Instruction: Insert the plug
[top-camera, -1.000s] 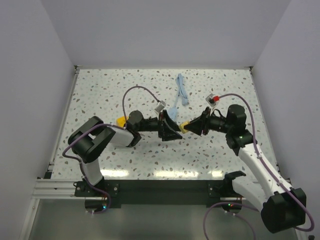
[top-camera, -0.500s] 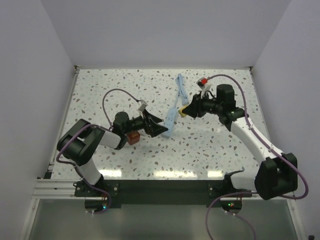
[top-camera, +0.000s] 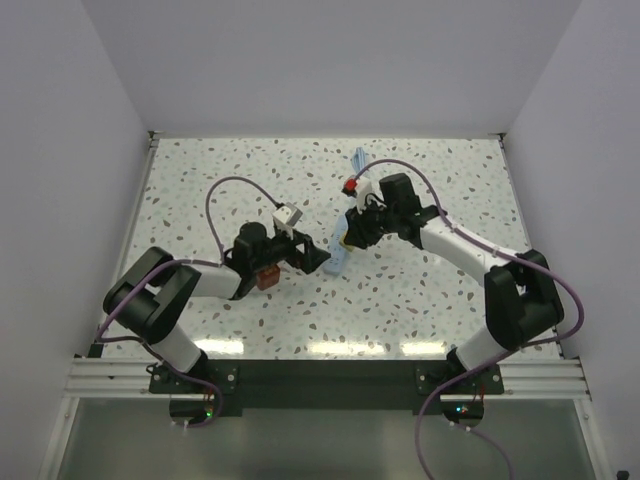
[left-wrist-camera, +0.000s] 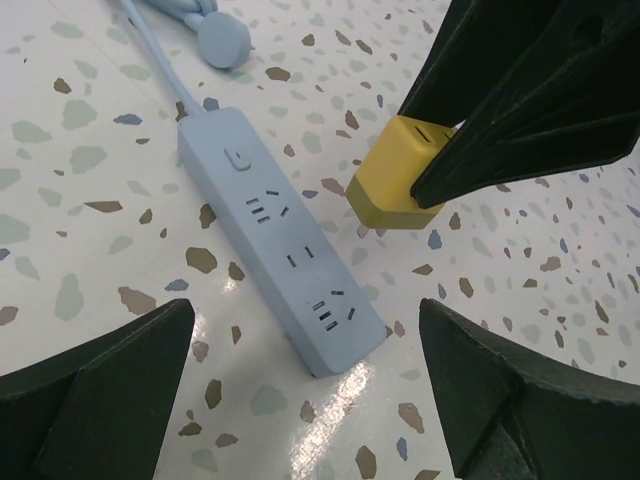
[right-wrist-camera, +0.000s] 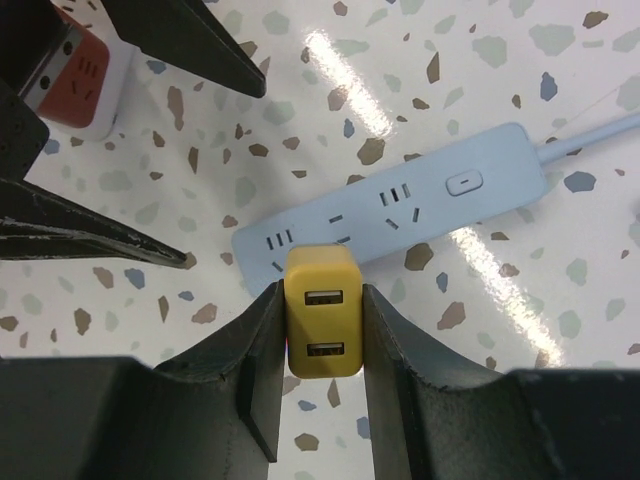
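Note:
My right gripper (right-wrist-camera: 320, 300) is shut on the yellow plug (right-wrist-camera: 320, 325), whose two USB ports face the wrist camera. The plug (left-wrist-camera: 395, 185) hangs just above the near end of the light-blue power strip (right-wrist-camera: 400, 215), which lies flat on the speckled table. The strip (top-camera: 338, 262) has three socket groups and a switch. My left gripper (top-camera: 318, 257) stands open and empty, low at the strip's near end (left-wrist-camera: 320, 320), its fingers (right-wrist-camera: 190, 40) left of the plug.
A red and white cube adapter (top-camera: 266, 277) sits under the left wrist, also seen in the right wrist view (right-wrist-camera: 75, 85). The strip's blue cable (top-camera: 362, 175) runs toward the back wall and ends in a round blue plug (left-wrist-camera: 222, 40).
The left gripper opened wide and drew back left. The right arm carried the plug away, then left and down over the strip's near end.

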